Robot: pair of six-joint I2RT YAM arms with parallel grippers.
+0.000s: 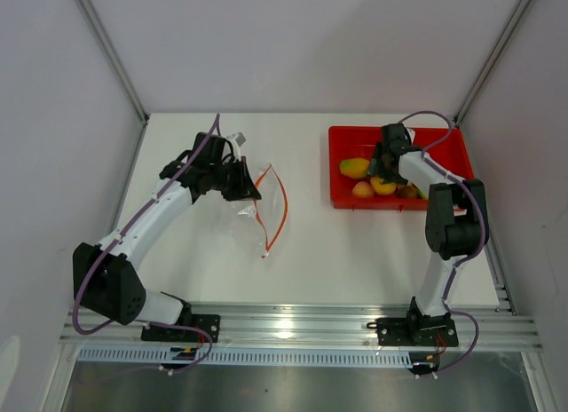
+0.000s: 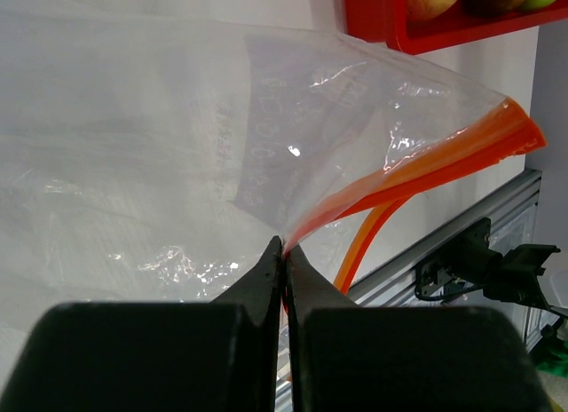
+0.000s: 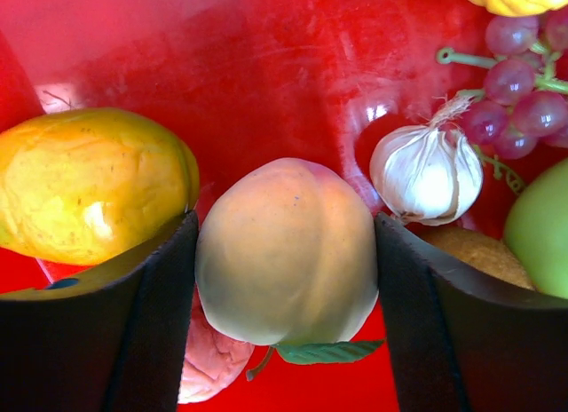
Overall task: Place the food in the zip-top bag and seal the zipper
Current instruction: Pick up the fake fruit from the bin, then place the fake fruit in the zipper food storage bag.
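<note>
The clear zip-top bag [image 1: 251, 215] lies left of centre with its mouth open. Its orange-red zipper [image 1: 282, 208] curves along the right edge. My left gripper [image 1: 250, 192] is shut on the bag's mouth edge at the zipper strip and holds it raised; the left wrist view shows the fingers [image 2: 266, 274] pinching the film [image 2: 177, 146] beside the zipper [image 2: 444, 159]. My right gripper [image 1: 383, 174] is down in the red tray. Its fingers [image 3: 169, 279] press both sides of a pale peach-like fruit [image 3: 286, 252]. A mango [image 3: 89, 186] lies left of it.
The red tray [image 1: 342, 137] at the back right also holds purple grapes [image 3: 519, 101], a garlic bulb [image 3: 426, 172], a green apple [image 3: 543, 234], a brown kiwi [image 3: 470, 252] and a pink piece [image 3: 209, 359]. A metal rail [image 1: 284, 319] runs along the table's near edge.
</note>
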